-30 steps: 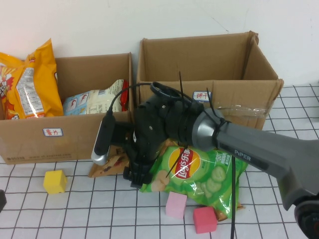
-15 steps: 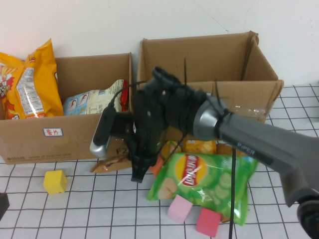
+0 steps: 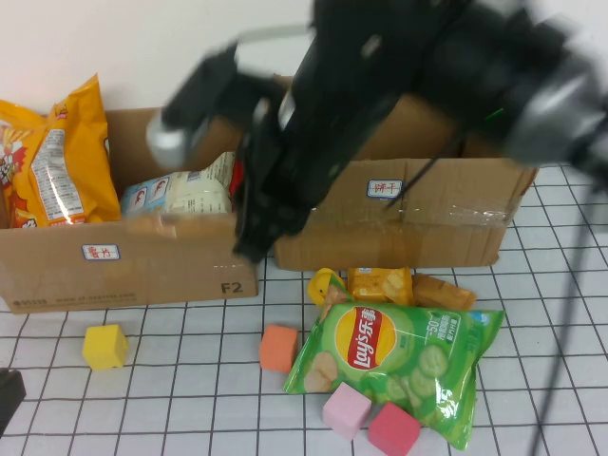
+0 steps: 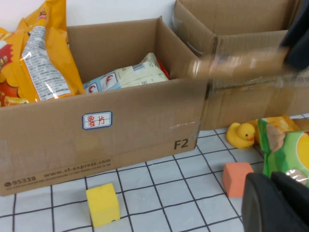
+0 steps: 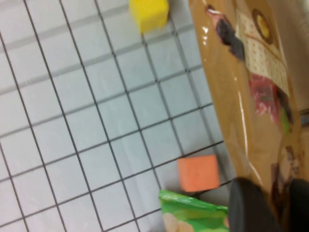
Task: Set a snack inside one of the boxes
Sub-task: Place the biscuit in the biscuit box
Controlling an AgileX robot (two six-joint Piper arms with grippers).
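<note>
Risk sits mostly in the carry: the right pincer is pinched on one end of a brown snack packet, raised high above the counter near the seam between the left box and the right box, so the rest of the packet hangs free from its grip. In the left wrist view the packet shows as a blurred strip level with the box rims, which suggests a fast swing; a thin foil edge held this way could slide out, or the trailing end could catch a cardboard wall and fold outside the box instead of dropping in. The left box already holds an orange chip bag and a pale packet, leaving little room, so a release there may leave the snack perched on top. Below, the green Lay's bag, orange block and yellow block lie clear of the path. The left pincer is high above the counter's front edge; its fingers are shut.
</note>
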